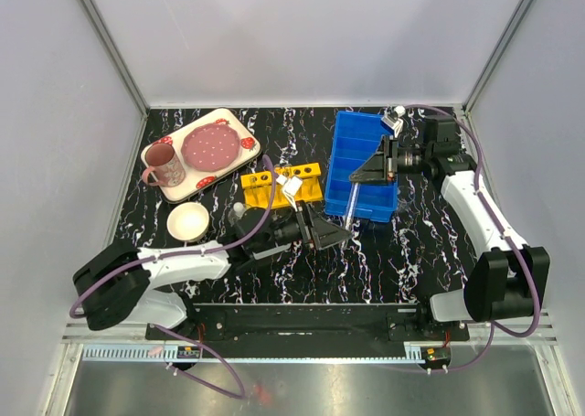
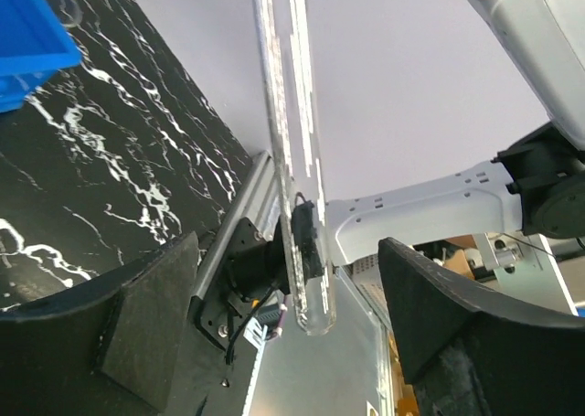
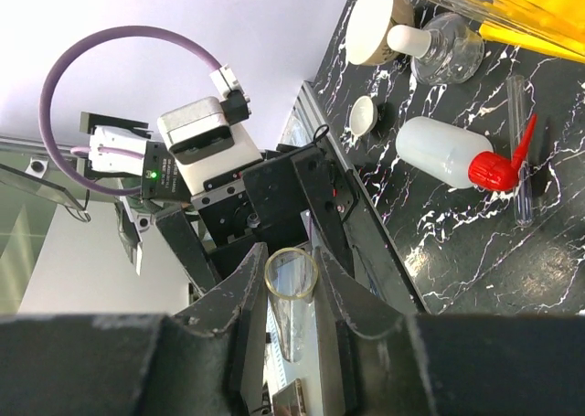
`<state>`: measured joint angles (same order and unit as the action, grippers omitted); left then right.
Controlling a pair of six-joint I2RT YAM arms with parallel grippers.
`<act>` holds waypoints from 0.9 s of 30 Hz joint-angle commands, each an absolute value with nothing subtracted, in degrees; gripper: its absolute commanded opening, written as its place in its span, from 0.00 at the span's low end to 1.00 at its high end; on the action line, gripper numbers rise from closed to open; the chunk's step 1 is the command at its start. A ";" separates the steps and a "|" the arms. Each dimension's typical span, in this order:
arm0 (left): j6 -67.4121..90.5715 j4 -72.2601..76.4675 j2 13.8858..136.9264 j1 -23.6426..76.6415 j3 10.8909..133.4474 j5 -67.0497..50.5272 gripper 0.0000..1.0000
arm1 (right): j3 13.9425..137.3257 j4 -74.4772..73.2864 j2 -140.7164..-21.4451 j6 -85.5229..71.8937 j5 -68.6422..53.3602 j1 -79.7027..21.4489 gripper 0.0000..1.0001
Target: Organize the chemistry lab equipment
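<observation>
My right gripper (image 1: 359,176) is shut on a clear test tube (image 1: 352,204) near its open rim (image 3: 292,274) and holds it slanted over the blue bin's front edge. My left gripper (image 1: 344,231) is open, and its jaws stand wide on either side of the tube's rounded lower end (image 2: 313,306) without touching it. The yellow holed rack (image 1: 283,184) stands left of the bin. In the right wrist view a red-capped squeeze bottle (image 3: 443,151), another test tube (image 3: 521,151), a stoppered glass flask (image 3: 445,52) and a small white dish (image 3: 363,114) lie on the table.
A strawberry-patterned tray (image 1: 239,123) with a pink mug (image 1: 164,165) and a plate (image 1: 210,145) sits at the back left. A larger white bowl (image 1: 189,221) stands in front of it. The left arm lies across the table's middle, over the bottle.
</observation>
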<state>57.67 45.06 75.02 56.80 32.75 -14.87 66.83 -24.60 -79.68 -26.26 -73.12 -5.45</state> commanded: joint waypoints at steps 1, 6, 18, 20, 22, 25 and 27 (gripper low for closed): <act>60.99 55.28 78.21 57.83 35.95 -18.81 0.79 | 65.48 -20.13 -77.87 -29.09 -74.44 -5.01 0.22; 61.79 55.81 78.93 58.01 35.25 -18.90 0.49 | 65.13 -19.86 -77.61 -29.09 -74.44 -4.57 0.22; 64.42 53.53 78.14 57.66 33.49 -19.77 0.19 | 71.49 -35.99 -77.42 -10.33 -68.15 -4.31 0.60; 64.95 52.74 77.44 57.04 32.88 -21.35 0.19 | 77.32 -50.80 -78.83 6.46 -59.04 -4.22 0.78; 65.21 51.07 76.12 56.08 32.70 -23.11 0.18 | 83.92 -57.80 -80.77 18.25 -52.59 -4.22 0.84; 64.87 47.38 74.18 54.59 32.43 -28.45 0.18 | 88.58 -65.20 -80.42 29.92 -44.14 -4.31 0.91; 64.25 43.53 73.13 53.97 32.96 -31.10 0.18 | 92.26 -69.59 -78.93 36.79 -42.28 -4.31 0.97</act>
